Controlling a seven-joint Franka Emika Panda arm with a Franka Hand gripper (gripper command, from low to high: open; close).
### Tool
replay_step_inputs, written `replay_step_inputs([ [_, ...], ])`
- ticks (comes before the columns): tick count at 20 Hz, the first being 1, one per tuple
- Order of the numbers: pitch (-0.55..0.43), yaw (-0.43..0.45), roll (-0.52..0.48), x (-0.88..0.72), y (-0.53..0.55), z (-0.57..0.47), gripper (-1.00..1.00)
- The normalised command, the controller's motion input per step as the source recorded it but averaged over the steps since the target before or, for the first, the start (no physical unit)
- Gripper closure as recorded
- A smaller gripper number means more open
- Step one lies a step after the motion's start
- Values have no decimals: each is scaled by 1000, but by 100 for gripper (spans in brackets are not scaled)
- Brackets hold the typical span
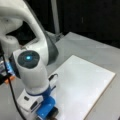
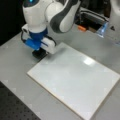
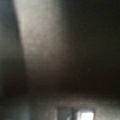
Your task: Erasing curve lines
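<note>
Oddly, no curve lines show anywhere on the white board (image 2: pixel 75 82) in both front views; its surface looks blank. At the board's 10 o'clock corner in a front view, the pincer (image 2: pixel 39 53) presses a black eraser (image 2: pixel 40 54) down; whether it is clamped I cannot tell. Grey table (image 2: pixel 15 65) lies beneath

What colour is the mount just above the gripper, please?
Bright blue mount, clearest in a front view, above the gripper.
</note>
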Motion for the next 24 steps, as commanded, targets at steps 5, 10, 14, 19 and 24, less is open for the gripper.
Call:
replay_step_inputs([
  [5, 36, 18, 180, 101, -192, -2, 100],
  [10, -2, 3, 186, 88, -178, -27, 100],
  [14, -35, 12, 186, 67, -151, -62, 100],
  [19, -66, 22, 177, 57, -137, -64, 100],
  [24, -96, 19, 162, 48, -144, -42, 100],
])
